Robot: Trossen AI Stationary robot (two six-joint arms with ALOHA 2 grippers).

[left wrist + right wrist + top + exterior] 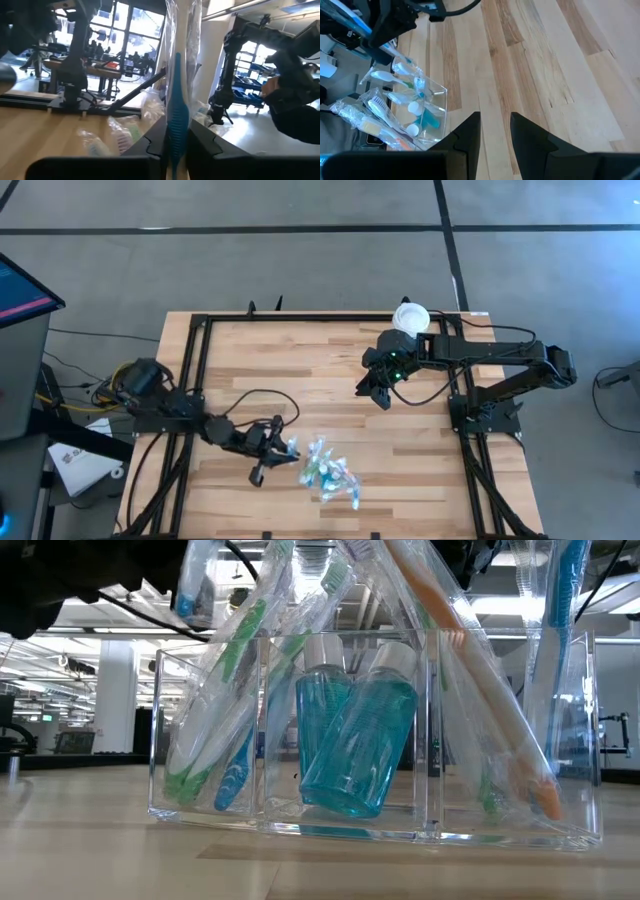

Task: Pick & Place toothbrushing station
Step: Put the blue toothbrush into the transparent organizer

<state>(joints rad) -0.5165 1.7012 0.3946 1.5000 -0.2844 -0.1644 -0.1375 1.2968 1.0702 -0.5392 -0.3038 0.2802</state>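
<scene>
The toothbrushing station is a clear plastic tray (345,486) (592,750) (441,98) near the table's front edge. Several wrapped toothbrushes (235,730) lean in it, beside two teal bottles (352,745) with white caps standing in its middle compartment. My left gripper (277,447) (176,152) is just left of the tray, shut on a blue toothbrush (177,100) (354,22) in a clear wrapper. My right gripper (375,387) (495,132) hovers open over the table's middle, far behind the tray, with nothing between its fingers. My left gripper pinches the wrapped blue toothbrush's handle (175,142) between its two fingers. The fingers come about level from the table's left and lie across the brush. The brush stands upright in the hold, its wrapper rising above the fingers. Its lower end is hidden.
A white tub (411,317) stands at the table's far edge beside the right arm. A black frame (200,360) runs round the wooden top. Bare wood (300,370) lies between the two arms and right of the tray.
</scene>
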